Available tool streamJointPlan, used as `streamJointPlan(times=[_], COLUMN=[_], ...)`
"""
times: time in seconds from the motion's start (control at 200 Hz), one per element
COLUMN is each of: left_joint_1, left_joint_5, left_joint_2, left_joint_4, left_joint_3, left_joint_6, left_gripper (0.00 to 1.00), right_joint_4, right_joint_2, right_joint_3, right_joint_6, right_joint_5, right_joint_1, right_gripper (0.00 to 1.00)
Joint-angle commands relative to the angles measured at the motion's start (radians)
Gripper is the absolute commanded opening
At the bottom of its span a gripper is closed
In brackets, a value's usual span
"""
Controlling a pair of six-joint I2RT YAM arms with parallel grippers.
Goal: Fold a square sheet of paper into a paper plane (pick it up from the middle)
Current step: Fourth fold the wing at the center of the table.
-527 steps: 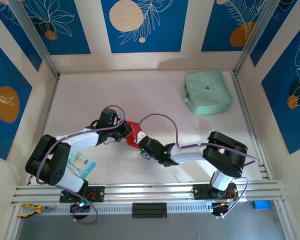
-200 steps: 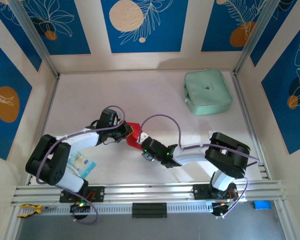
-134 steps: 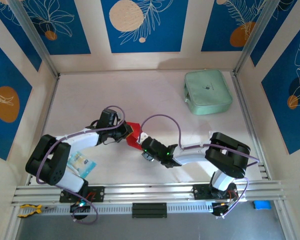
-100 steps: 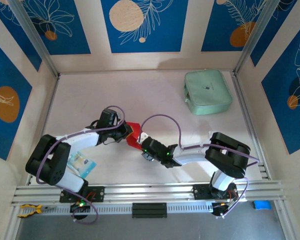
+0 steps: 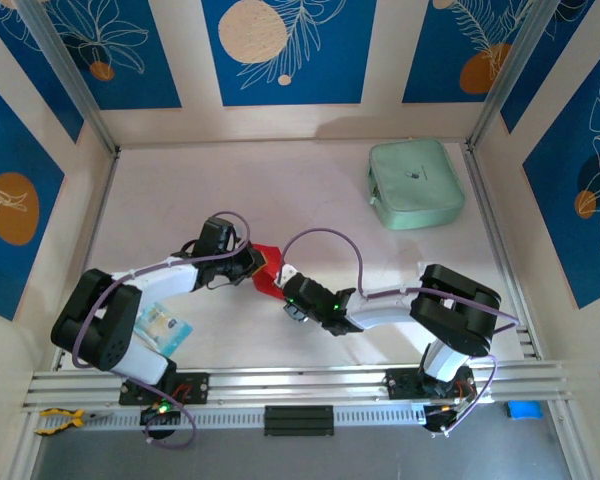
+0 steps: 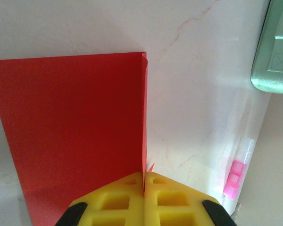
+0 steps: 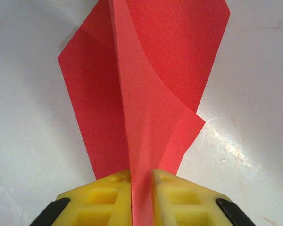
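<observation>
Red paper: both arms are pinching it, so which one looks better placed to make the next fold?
Probably the right. The right fingers hold a raised, curling flap of the red paper, ready to carry over. The left fingers clamp the sheet's creased edge, better suited to anchoring.

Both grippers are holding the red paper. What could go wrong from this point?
1. The left gripper and the right gripper both pinch the thin red paper; pulling apart might tear it.
2. The paper curves loosely at the right gripper, so the crease may come out crooked.
</observation>
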Motion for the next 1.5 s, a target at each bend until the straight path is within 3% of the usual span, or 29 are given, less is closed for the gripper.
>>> streamJointPlan(times=[0.0,0.735,1.27,1.495], left_joint_1=[-0.002,-0.002,-0.001,0.002], left_joint_5=[0.007,0.012,0.010,0.000], left_joint_2=[0.004,0.009,0.007,-0.001], left_joint_4=[-0.005,-0.007,-0.010,-0.038], left_joint_3=[0.009,0.015,0.012,0.022], left_joint_6=[0.016,0.017,0.018,0.031], left_gripper=[0.01,0.01,0.01,0.11], right_joint_4=[0.010,0.022,0.019,0.027], right_joint_2=[-0.006,-0.001,0.010,0.012], right_joint_3=[-0.009,-0.011,-0.005,-0.009], right_joint_6=[0.017,0.020,0.033,0.082], right_joint_5=[-0.012,-0.022,-0.045,-0.113], right_joint_1=[-0.005,-0.009,-0.012,-0.027], right_gripper=[0.19,0.19,0.08,0.03])
